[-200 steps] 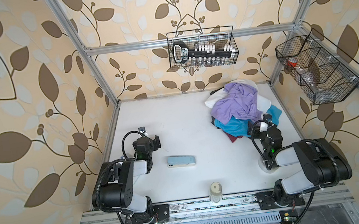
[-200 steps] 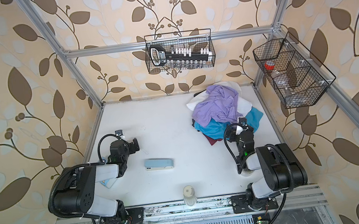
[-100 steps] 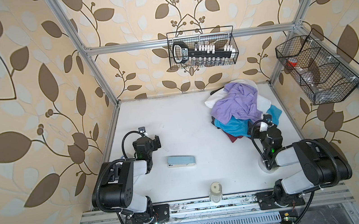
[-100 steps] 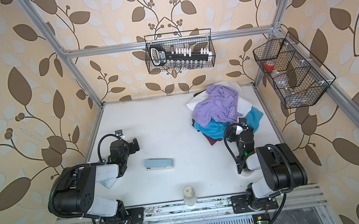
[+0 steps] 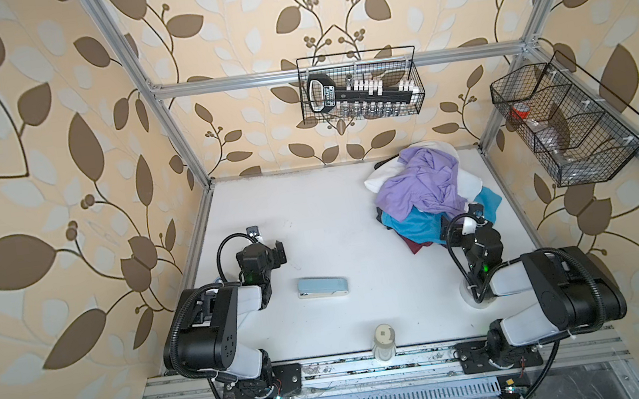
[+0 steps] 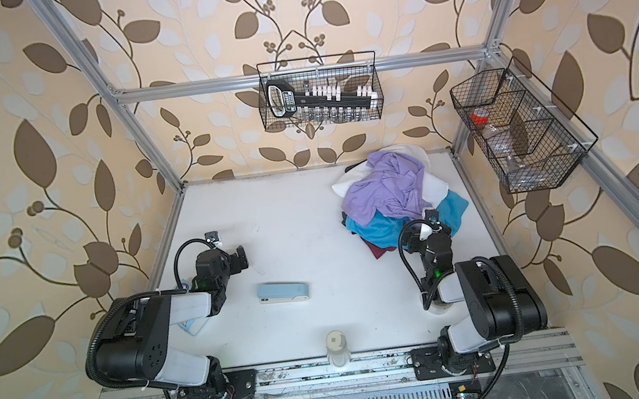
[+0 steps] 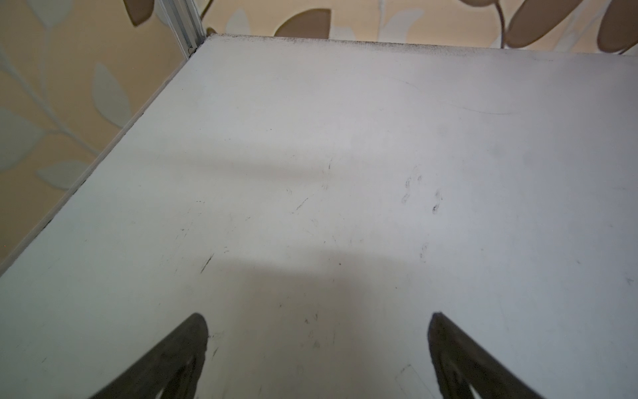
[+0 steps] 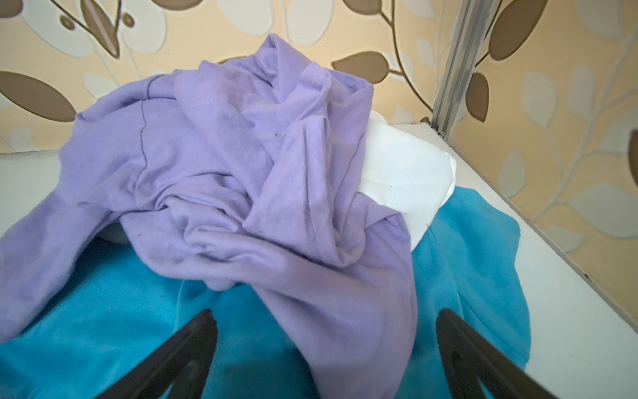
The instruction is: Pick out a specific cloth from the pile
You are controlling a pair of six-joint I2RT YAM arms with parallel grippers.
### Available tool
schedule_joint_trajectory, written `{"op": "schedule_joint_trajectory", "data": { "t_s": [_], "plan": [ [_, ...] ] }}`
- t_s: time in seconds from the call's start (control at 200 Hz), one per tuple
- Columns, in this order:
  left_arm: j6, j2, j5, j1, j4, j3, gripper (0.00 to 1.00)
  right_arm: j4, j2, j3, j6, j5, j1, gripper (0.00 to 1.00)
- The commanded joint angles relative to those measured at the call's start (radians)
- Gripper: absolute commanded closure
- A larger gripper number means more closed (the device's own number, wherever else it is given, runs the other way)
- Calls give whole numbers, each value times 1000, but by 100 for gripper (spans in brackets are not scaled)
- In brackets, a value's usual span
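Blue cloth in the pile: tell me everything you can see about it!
The blue cloth is bright turquoise, plain, soft and fuzzy-looking. It lies crumpled low in the pile, mostly hidden under the purple cloth and white cloth, over a maroon cloth. One end pokes out at the pile's right side. The right claw hangs open over it.

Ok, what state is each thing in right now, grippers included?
Lavender-purple crumpled cloth: draped atop the heap of garments.
Turquoise-blue soft cloth: partly beneath it, ungripped.
Right gripper: open, at the heap.
Left gripper: open, over bare white table.
Pale blue plastic stapler: closed, lying flat.
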Motion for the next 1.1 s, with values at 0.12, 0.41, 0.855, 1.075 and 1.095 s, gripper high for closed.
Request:
{"op": "schedule_joint_trajectory", "data": {
  "t_s": [0.12, 0.41, 0.855, 1.075, 1.095],
  "plan": [
    [-25, -49, -46, 0, -89, 54, 1, -173, -100, 76, 22, 55, 0, 0],
    [-140, -521, 100, -3, -482, 94, 1, -752, -401, 271, 59, 79, 2, 0],
    [-51, -582, 759, -221, -768, 316, 1, -1407, -400, 569, 130, -164, 36, 6],
    [51, -479, 1035, -293, -856, 379, 1, -1434, -351, 562, 152, -133, 137, 6],
    [61, -474, 1033, -300, -872, 385, 1, -1434, -336, 562, 153, -129, 141, 6]
  ]
}}
